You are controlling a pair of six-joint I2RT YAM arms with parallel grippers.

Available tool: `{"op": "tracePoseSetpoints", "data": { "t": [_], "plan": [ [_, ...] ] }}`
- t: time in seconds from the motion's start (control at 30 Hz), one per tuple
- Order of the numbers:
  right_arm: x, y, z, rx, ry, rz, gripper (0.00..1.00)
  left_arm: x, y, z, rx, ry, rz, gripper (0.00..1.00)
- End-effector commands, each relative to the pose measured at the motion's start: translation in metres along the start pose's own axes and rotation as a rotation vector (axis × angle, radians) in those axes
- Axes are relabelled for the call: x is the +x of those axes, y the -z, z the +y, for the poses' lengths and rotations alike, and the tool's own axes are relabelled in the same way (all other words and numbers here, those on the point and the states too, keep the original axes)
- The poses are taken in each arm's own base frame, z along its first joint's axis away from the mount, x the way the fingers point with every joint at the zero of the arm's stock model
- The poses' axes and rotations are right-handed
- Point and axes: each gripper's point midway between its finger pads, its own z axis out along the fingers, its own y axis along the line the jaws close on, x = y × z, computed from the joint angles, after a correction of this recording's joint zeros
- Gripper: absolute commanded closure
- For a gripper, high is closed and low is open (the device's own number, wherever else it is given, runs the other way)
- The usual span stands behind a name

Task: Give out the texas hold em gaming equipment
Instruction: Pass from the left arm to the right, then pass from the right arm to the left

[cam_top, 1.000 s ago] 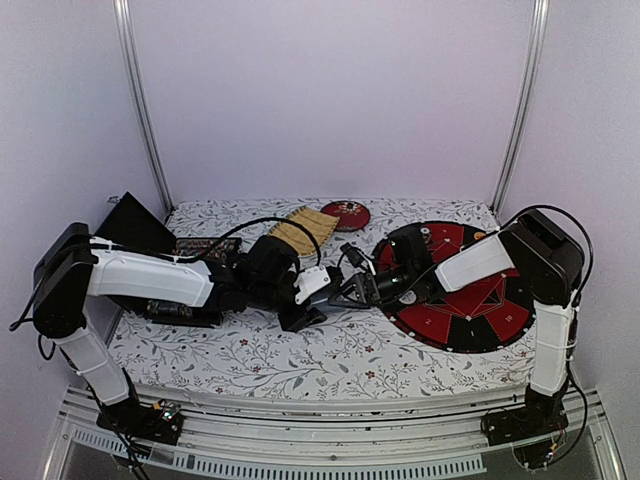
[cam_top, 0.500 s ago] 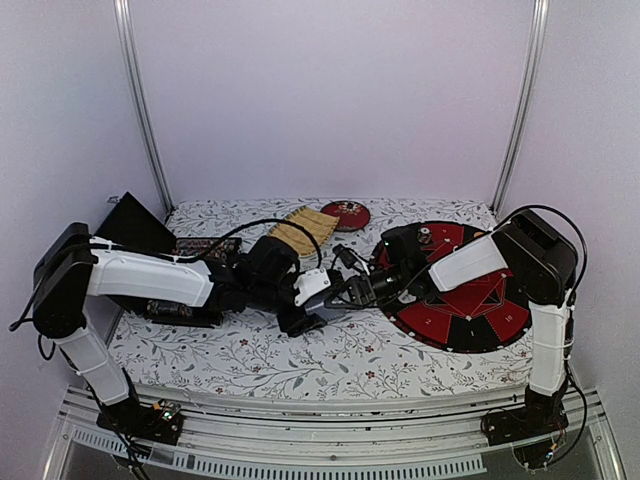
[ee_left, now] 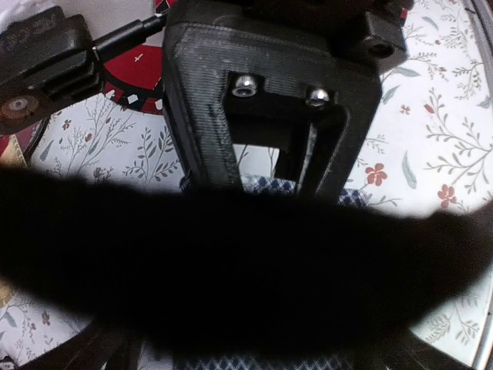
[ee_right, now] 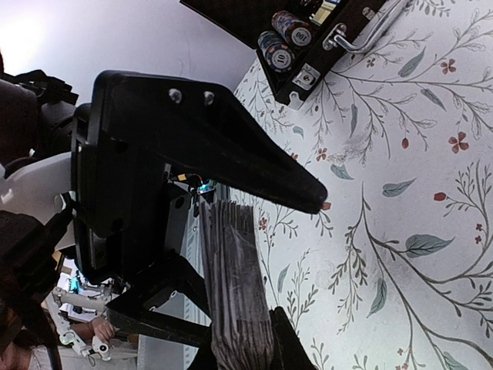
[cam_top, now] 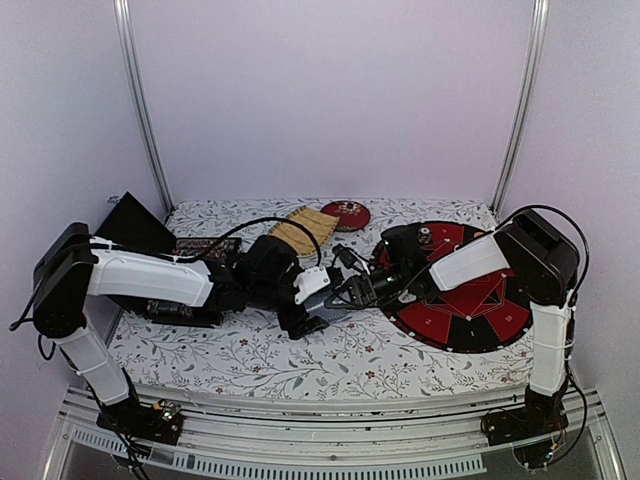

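Observation:
The grey-blue-backed card deck (ee_right: 239, 293) stands edge-on between the two grippers above the floral cloth; its checked back (ee_left: 269, 185) shows in the left wrist view. My right gripper (cam_top: 347, 294) (ee_right: 239, 343) is shut on the deck's near end. My left gripper (cam_top: 312, 300) is open, and its upper finger (ee_right: 254, 173) stands clear of the deck. A dark blur hides most of the left wrist view. Poker chips (ee_right: 279, 48) sit in a black case (cam_top: 190, 250) at the left.
A red-and-black round board (cam_top: 490, 300) lies under the right arm, with a small pale round piece (cam_top: 426, 235) at its far edge. A woven bamboo tray (cam_top: 300, 228) and a round red dish (cam_top: 346, 214) sit at the back. The case lid (cam_top: 135, 225) stands open at far left.
The right gripper moved left to the deck and shut on it. The left gripper, which held the deck, has opened.

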Motion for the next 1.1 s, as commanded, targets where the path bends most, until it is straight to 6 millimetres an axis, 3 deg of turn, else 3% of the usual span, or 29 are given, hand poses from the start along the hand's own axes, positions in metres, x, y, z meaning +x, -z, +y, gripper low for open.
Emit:
{"op": "tracePoseSetpoints", "data": {
  "t": [0.0, 0.23, 0.67, 0.73, 0.87, 1.07],
  "plan": [
    [-0.014, 0.002, 0.035, -0.057, 0.059, 0.000, 0.98, -0.002, 0.000, 0.002, 0.007, -0.038, -0.041, 0.05],
    [-0.013, 0.003, 0.033, -0.044, 0.046, -0.003, 0.98, -0.003, 0.003, 0.016, -0.086, -0.071, -0.050, 0.04],
    [-0.014, 0.003, 0.031, -0.028, 0.042, -0.011, 0.98, -0.019, 0.008, 0.016, -0.077, -0.042, -0.106, 0.31],
    [-0.014, 0.003, 0.030, -0.023, 0.039, -0.012, 0.98, -0.022, 0.010, 0.016, -0.073, -0.038, -0.119, 0.29],
    [-0.013, 0.003, 0.029, -0.022, 0.032, -0.008, 0.98, -0.027, 0.014, 0.018, -0.084, -0.035, -0.145, 0.15],
    [-0.013, 0.003, 0.028, -0.012, 0.029, -0.009, 0.98, -0.027, 0.015, 0.018, -0.087, -0.050, -0.148, 0.15]
  ]
}}
